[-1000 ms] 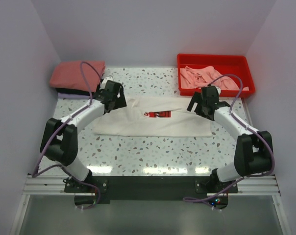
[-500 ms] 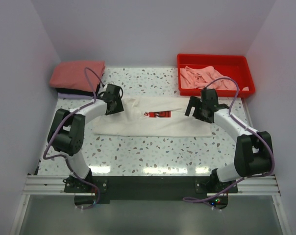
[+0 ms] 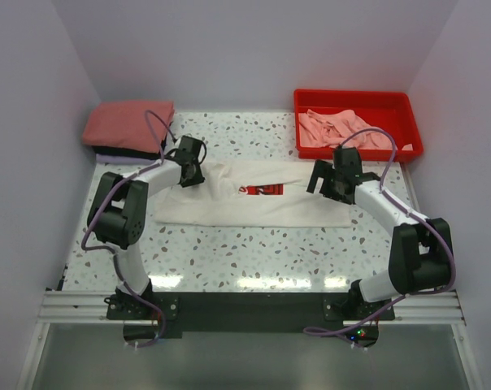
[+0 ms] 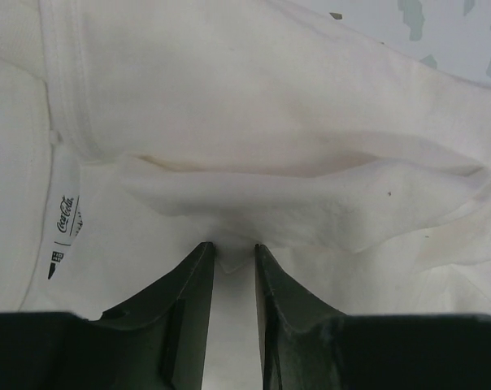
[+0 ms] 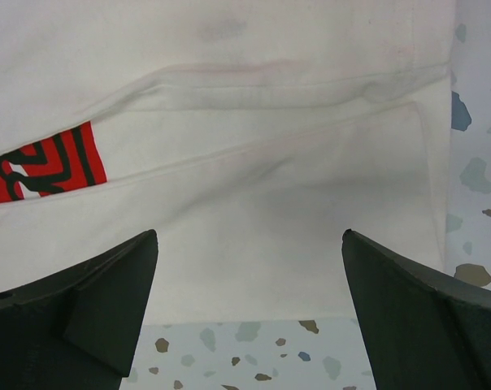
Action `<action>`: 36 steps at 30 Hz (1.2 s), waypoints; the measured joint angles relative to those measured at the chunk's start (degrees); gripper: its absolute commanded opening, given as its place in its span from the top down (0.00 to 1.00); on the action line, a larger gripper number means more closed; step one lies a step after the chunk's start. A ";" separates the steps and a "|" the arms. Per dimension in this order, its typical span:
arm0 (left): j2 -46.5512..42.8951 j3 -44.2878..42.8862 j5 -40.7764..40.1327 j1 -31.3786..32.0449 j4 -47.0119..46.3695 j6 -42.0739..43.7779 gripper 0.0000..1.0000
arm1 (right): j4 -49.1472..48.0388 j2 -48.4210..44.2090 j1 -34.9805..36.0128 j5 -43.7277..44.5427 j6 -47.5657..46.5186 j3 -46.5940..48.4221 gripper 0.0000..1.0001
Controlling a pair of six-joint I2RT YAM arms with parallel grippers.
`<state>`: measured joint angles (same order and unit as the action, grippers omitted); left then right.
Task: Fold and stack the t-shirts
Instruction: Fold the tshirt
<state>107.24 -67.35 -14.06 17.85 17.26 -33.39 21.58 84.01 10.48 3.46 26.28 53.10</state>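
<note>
A white t-shirt [image 3: 254, 205] with a red square logo [image 3: 264, 190] lies folded into a long band across the table's middle. My left gripper [image 3: 195, 175] sits at its upper left edge. In the left wrist view the gripper [image 4: 233, 248] has its fingers drawn close, pinching a small pucker of the white t-shirt [image 4: 310, 203] beside the collar label. At the shirt's right end, my right gripper [image 3: 325, 185] hovers. The right wrist view shows that gripper [image 5: 249, 236] wide open over the white t-shirt's [image 5: 254, 211] hem, with the logo [image 5: 42, 166] at left.
A folded salmon-red tee [image 3: 128, 123] tops a stack at the back left, with a black one [image 3: 119, 151] under it. A red tray [image 3: 355, 95] at the back right holds crumpled light pink tees [image 3: 343, 130]. Walls close in on both sides.
My left gripper has come down onto the shirt's edge and its fingers have closed from wide open onto the cloth. The right gripper shifted slightly and stays open.
</note>
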 measured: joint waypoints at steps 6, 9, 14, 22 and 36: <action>1.36 -1.16 -0.07 -0.59 0.09 0.02 0.93 | 0.11 0.00 0.00 0.02 -0.22 0.00 0.01; 1.36 -1.57 -0.15 -0.76 0.24 0.09 1.00 | 0.17 0.02 0.00 0.02 -0.31 0.00 0.01; 1.36 -2.32 -0.37 -1.22 0.37 0.22 1.00 | 0.26 0.02 0.00 0.02 -0.42 0.00 0.01; 1.29 -3.93 -1.53 -2.40 0.72 1.05 1.00 | 0.26 0.04 0.00 0.02 -0.46 0.00 0.01; 4.90 -16.90 -1.88 -4.85 1.70 4.02 1.00 | 0.61 1.16 0.00 0.50 -0.92 0.02 0.01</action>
<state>112.14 -84.25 -15.94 12.99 18.96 -29.36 22.20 85.17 10.48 3.97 25.36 53.12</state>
